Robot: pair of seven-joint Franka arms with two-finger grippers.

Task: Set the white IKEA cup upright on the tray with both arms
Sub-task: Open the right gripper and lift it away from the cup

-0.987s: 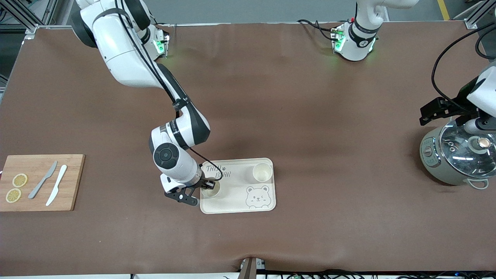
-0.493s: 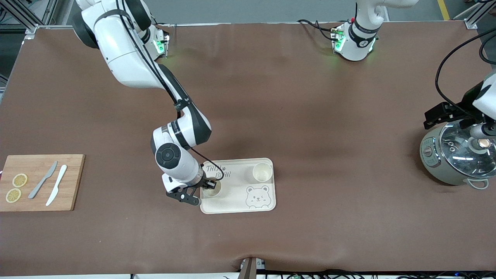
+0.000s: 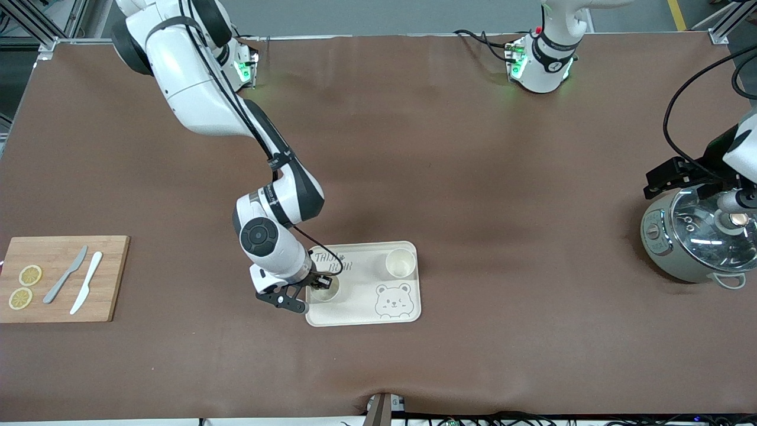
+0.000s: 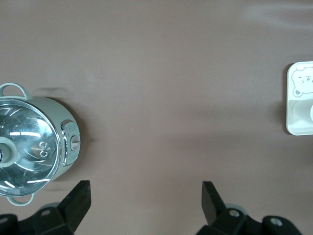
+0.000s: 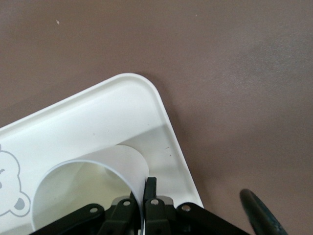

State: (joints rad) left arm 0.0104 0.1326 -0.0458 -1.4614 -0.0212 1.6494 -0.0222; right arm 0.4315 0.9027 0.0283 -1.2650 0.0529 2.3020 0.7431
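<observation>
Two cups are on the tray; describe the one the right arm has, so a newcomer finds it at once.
Find the cream tray with the bear face, mid-table. Two white cups stand upright on it. The one meant is nearer the front camera, toward the right arm's end, its rim pinched by the right tool; the other cup stands free.

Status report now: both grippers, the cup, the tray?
Right gripper shut on cup rim, cup upright on tray. Left gripper open over table beside pot, waiting. Second cup upright on tray, apart.
</observation>
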